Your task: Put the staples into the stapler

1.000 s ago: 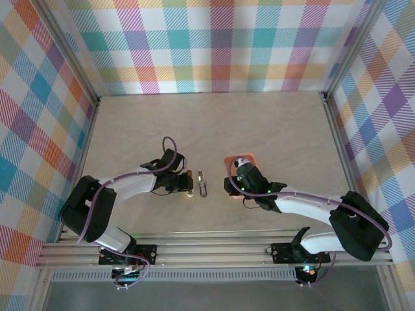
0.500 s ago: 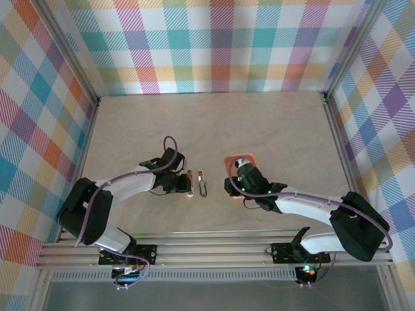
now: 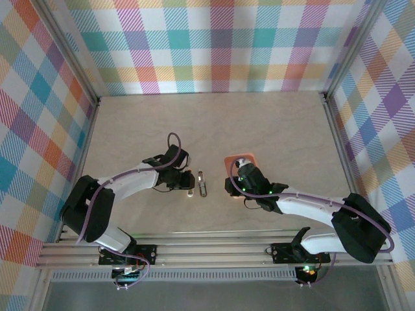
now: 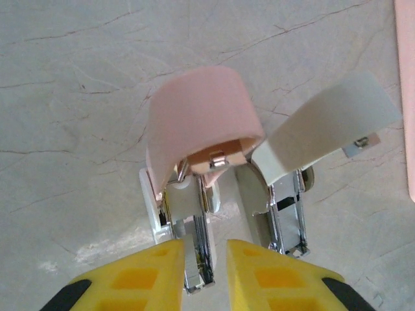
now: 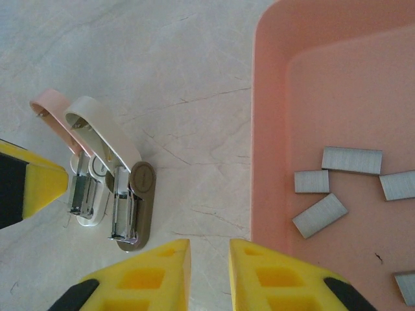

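Stapler (image 5: 133, 201) is logged at lower left of the right wrist view, whitish lid raised, just beside the pink-topped stapler (image 4: 201, 110). The left gripper (image 4: 205, 246) is seen narrowly parted and empty, short of the pink one's metal rail. The right gripper (image 5: 209, 245) is narrowly parted and empty. The salmon tray (image 5: 266, 129) is noted at right, with staples (image 5: 351, 160) lying loose inside.

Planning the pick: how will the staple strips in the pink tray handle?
The staple strips look thin, flat and shiny: probably light, and apt to slide on the smooth tray floor. They lie flat, so rolling seems unlikely. Short bars, likely stiff.
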`<state>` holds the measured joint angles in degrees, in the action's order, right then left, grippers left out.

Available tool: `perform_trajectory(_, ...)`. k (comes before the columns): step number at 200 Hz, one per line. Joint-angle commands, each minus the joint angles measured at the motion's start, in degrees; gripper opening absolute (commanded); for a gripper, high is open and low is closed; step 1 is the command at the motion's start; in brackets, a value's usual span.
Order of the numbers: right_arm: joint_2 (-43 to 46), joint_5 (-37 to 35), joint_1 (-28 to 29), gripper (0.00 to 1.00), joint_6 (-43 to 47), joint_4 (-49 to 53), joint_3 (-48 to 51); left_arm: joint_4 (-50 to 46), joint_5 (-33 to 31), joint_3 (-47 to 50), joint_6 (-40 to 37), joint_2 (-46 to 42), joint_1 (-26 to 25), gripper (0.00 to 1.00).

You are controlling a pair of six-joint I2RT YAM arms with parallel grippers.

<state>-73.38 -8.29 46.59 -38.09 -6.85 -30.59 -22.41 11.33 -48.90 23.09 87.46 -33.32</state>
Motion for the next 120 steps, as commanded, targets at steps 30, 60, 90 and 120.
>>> perform_trajectory(30,1.81,-0.49,-0.36,0.23,0.72,-0.36,1.25,-2.60,-0.71,-2.54,0.09,2.64,-0.87,0.22)
perform_trajectory(60,2.19,-0.74,-0.41,0.23,0.72,-0.31,1.60,-3.94,-1.54,-3.26,-0.10,3.24,-1.22,0.20)
perform_trajectory(90,2.31,-0.79,-0.41,0.23,0.79,-0.26,1.70,-5.62,-2.99,-3.84,-0.28,3.48,-1.40,0.19)
perform_trajectory(120,2.63,-0.91,-0.49,0.23,0.82,-0.27,1.88,-6.91,-3.42,-4.63,-0.57,4.36,-1.57,0.19)
